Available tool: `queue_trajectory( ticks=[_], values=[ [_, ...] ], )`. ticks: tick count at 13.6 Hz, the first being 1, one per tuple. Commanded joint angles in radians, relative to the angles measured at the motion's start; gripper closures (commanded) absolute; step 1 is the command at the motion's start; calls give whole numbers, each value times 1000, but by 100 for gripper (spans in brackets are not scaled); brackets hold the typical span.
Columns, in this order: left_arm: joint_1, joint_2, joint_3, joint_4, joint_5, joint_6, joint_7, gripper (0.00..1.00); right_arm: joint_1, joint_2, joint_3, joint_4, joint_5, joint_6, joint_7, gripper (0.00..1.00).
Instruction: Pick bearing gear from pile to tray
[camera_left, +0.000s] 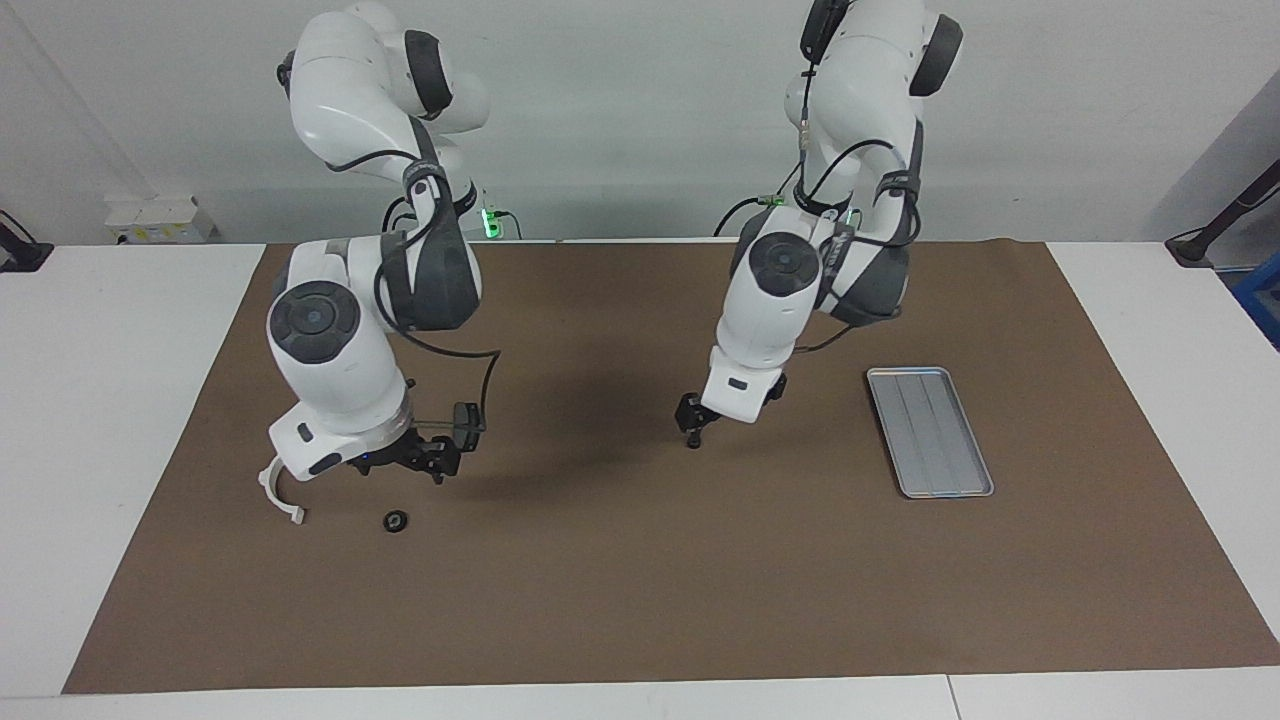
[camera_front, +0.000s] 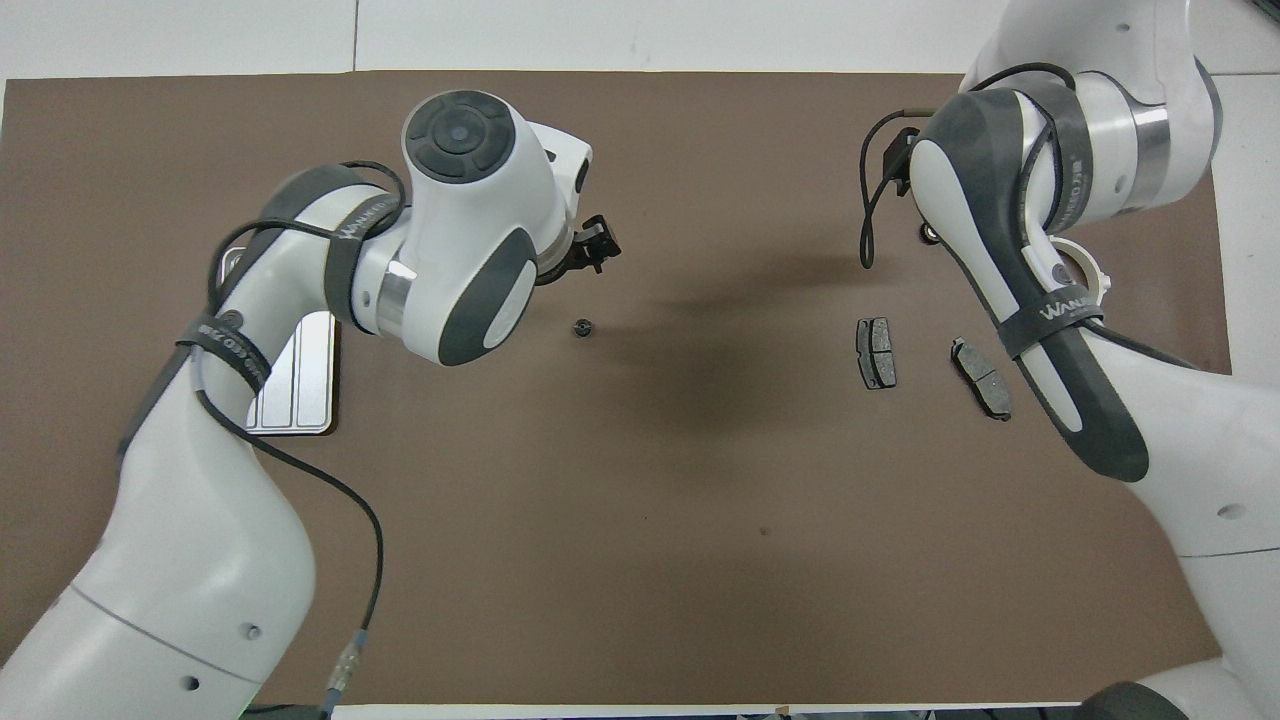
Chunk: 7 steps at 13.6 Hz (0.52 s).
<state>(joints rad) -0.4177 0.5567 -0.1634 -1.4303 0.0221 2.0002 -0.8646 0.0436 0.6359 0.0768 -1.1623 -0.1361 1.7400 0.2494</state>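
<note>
A small black round piece (camera_left: 692, 441) lies mid-mat, also in the overhead view (camera_front: 581, 327). My left gripper (camera_left: 690, 424) hangs just over it. A second black round piece (camera_left: 395, 520) lies toward the right arm's end, beside the white half-ring bracket (camera_left: 285, 508). My right gripper (camera_left: 412, 466) is high over the mat, well above that piece. Two dark grey brake pads (camera_front: 876, 352) (camera_front: 981, 377) lie on the mat; the right arm hides one of them in the facing view. The silver tray (camera_left: 930, 430) lies toward the left arm's end with nothing in it.
The brown mat (camera_left: 640, 580) covers most of the white table. In the overhead view the left arm covers much of the tray (camera_front: 305, 370) and the right arm covers part of the bracket (camera_front: 1090, 272).
</note>
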Motion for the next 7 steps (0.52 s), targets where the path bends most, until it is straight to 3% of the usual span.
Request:
queue_trajectory(
  ticks=[1, 3, 7],
  values=[
    [-1, -15, 19, -105, 34, 101, -13, 0, -60, -91, 12, -233, 4, 174, -50, 0],
    [-4, -20, 19, -130, 38, 120, -17, 0, -76, -79, 12, -273, 4, 245, -48, 0],
    [-49, 17, 22, -124, 53, 97, -91, 0, -93, -38, 12, -274, 6, 274, -41, 0]
  ],
)
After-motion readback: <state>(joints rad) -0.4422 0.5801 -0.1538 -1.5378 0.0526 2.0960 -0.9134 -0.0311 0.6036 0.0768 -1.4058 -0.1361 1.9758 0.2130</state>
